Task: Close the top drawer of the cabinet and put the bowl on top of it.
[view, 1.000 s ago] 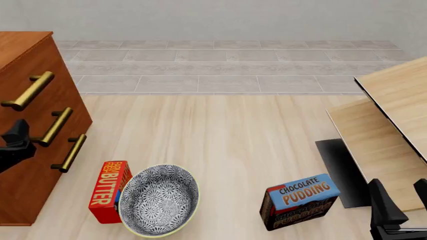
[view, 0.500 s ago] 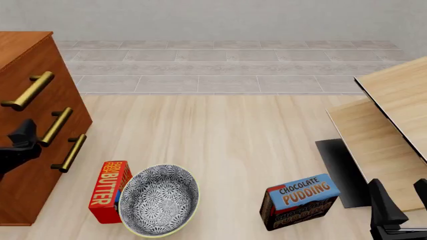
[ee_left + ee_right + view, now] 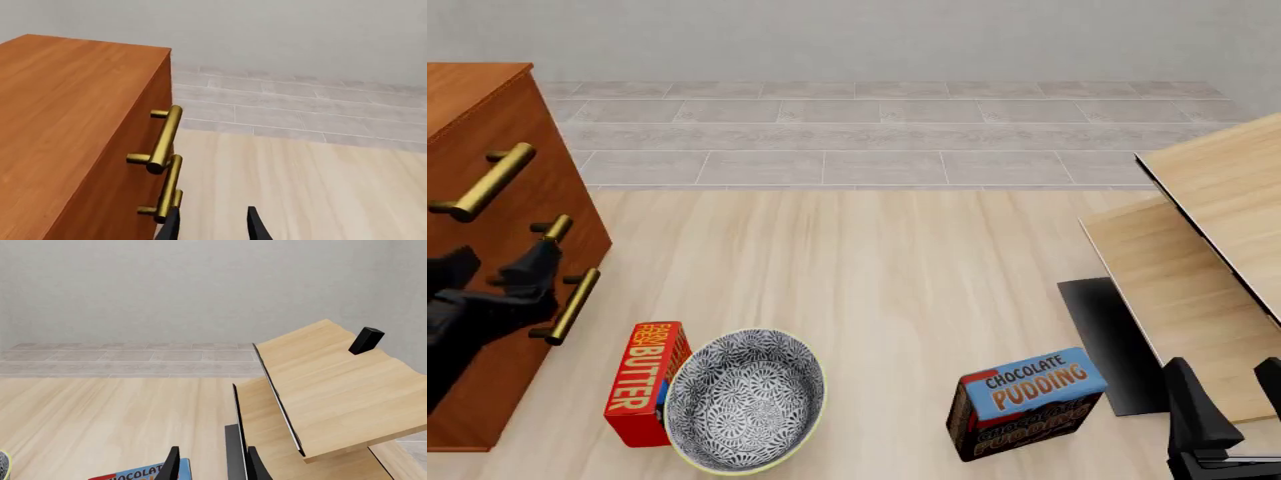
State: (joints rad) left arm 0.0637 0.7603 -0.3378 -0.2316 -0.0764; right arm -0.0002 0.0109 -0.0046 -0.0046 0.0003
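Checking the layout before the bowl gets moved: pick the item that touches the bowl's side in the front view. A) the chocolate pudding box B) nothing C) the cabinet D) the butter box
D: the red butter box stands right against the bowl on its cabinet side, while the pudding box sits well apart and the cabinet does not reach it.

Smooth reddish-brown wood grain is seen on the cabinet (image 3: 481, 120). Its top drawer (image 3: 521, 190) handle appears as glossy brass metal. A matt patterned finish is shown inside the bowl (image 3: 747, 400).

Plain grey wall (image 3: 868, 40), grey tiled floor strip (image 3: 881, 135), pale wood table (image 3: 868, 290), tilted light-wood shelf unit (image 3: 1214, 230) on right.
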